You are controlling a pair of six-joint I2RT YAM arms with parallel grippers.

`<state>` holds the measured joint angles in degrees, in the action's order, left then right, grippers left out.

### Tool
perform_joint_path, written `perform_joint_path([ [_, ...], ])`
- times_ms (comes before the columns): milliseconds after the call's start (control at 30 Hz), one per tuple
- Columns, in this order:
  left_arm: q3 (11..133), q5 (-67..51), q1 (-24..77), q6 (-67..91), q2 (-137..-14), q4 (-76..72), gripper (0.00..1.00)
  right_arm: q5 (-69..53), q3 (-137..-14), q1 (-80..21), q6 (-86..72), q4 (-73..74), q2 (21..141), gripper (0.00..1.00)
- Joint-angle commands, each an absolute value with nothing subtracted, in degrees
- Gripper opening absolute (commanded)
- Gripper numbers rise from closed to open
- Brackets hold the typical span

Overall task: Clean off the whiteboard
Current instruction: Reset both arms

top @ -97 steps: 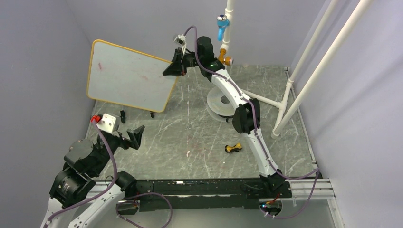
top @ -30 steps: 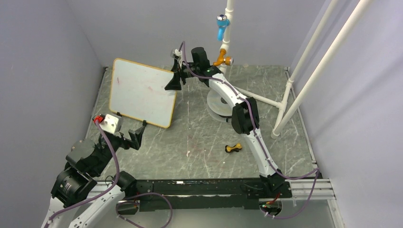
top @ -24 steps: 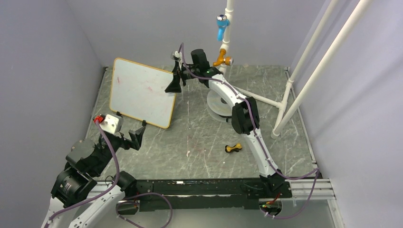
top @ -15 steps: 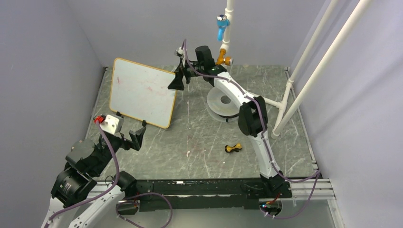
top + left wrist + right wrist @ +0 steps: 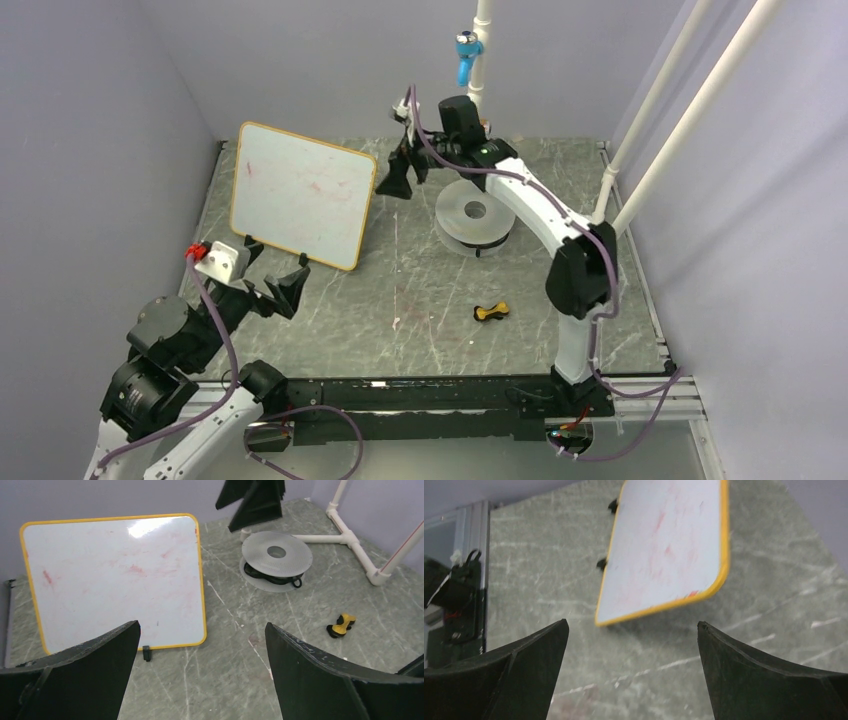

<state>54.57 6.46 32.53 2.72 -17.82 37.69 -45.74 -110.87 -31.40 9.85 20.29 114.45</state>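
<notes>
**Item:** small rectangular whiteboard (image 5: 300,195), white surface, rounded corners, thin orange-tan frame. It stands propped on two small black feet (image 5: 145,653) at the far left of the table and leans back a little. The surface carries only faint red smudges.

**Right gripper** (image 5: 398,180), black, two-fingered: hangs just beside the board's upper right corner, apart from it. Jaws spread wide and empty; its wrist view shows the board ahead between the fingers.

**Left gripper** (image 5: 272,272), black, two-fingered: near the board's lower edge, in front of it and not touching. Jaws spread wide, nothing held.

**Surface:** grey marbled table top (image 5: 420,290).

**Other:**
- Round grey disc (image 5: 475,215) right of the board, below the right gripper's arm.
- Small yellow-and-black object (image 5: 490,311) at mid-table, well apart from the board.
- White pipe frame (image 5: 655,110) at far right, with a blue valve (image 5: 466,45).
</notes>
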Motion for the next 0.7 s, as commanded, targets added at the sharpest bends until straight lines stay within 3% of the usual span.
perform_joint_path([
  [0, 56.37, 4.02, 32.34, 7.04, -20.51, 35.16, 0.99, -42.77, -98.35, -33.91, 15.49, 26.02, 103.98, 1.0],
  [267, 51.88, 3.05, 32.33, 14.09, -19.45, 32.64, 0.99, -34.01, -76.3, -36.49, 29.66, 36.45, 75.16, 1.0],
  [400, 50.83, 5.15, 32.3, 15.02, -18.97, 32.79, 1.0, -34.14, -73.61, -26.72, 26.38, 41.13, 62.81, 1.0],
  [533, 51.29, 9.56, 32.29, 13.84, -18.83, 35.22, 0.99, -21.56, -69.06, -24.11, 13.99, 37.27, 50.68, 1.0],
  [667, 51.99, 9.65, 32.28, 13.38, -18.23, 35.86, 0.99, -17.12, -66.66, -18.0, 9.13, 35.36, 42.53, 1.0],
])
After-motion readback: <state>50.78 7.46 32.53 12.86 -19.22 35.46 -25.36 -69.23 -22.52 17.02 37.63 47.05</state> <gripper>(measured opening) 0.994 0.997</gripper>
